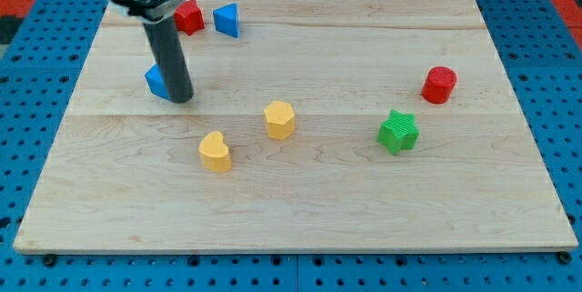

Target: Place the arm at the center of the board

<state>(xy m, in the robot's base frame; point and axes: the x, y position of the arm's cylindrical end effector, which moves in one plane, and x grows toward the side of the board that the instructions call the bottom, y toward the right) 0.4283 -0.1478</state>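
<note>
While the rod stands upright at the view's upper left, my tip rests on the wooden board, well to the view's left of the board's middle. No gripper or hand shows, so its state cannot be told.

Items on the board:
- blue block, shape unclear, partly hidden behind the rod, touching it at the tip's left;
- red block, shape unclear, near the top edge;
- blue triangular block, just beside the red one, to its right;
- yellow hexagonal block, near the middle;
- yellow heart-shaped block, below left of it;
- green star-shaped block, right of centre;
- red cylinder, above right of the star.
</note>
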